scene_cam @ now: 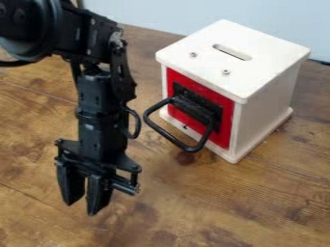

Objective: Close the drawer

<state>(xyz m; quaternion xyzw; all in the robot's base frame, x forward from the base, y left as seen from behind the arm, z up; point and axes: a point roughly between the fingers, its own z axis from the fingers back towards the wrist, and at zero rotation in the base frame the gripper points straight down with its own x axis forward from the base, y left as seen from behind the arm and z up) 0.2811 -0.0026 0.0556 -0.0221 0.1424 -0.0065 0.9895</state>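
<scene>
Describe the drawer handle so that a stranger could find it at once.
On the wooden table stands a white box with a red front. The handle sticks out from that front toward the gripper: a big black loop, the only ring-shaped part there.

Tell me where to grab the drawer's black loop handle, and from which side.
Grip the outer bar of the loop handle, the part farthest from the red drawer front. It juts clear of the panel toward the gripper, so probably come in from the front-left, jaws straddling the bar where the loop is open.

Arm [58,39] cut off at top-left edge; drawer [196,102] interior hidden behind the red front.
</scene>
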